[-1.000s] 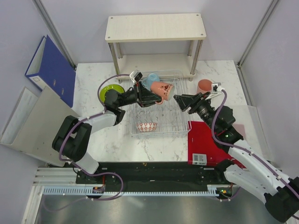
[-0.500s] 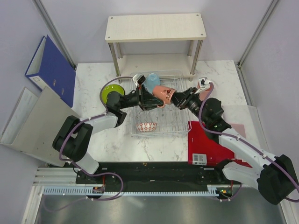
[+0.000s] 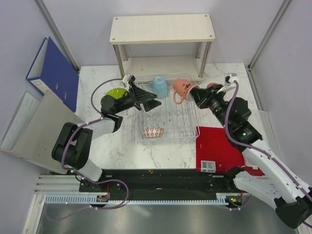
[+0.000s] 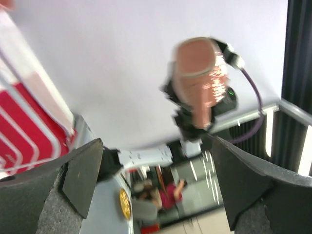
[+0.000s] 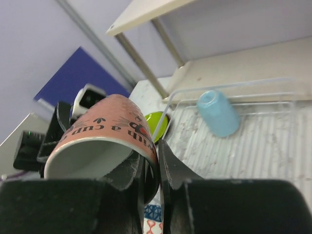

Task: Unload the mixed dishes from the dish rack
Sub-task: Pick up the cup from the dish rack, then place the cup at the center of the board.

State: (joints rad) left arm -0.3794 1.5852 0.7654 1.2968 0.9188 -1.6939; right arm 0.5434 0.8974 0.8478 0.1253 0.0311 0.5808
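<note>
Top cam: high, behind near edge, looks down on whole desk (image 3: 122, 146). L wrist cam: tilted up, faces pink cup (image 4: 200, 73). R wrist cam: right against same cup, rack (image 5: 273, 141) beyond; top cam shares both.

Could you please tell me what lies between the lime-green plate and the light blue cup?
In the top view, the open, empty left gripper hangs between the round lime-green plate and the light blue cup, over the silver wire dish rack on its left side.
</note>
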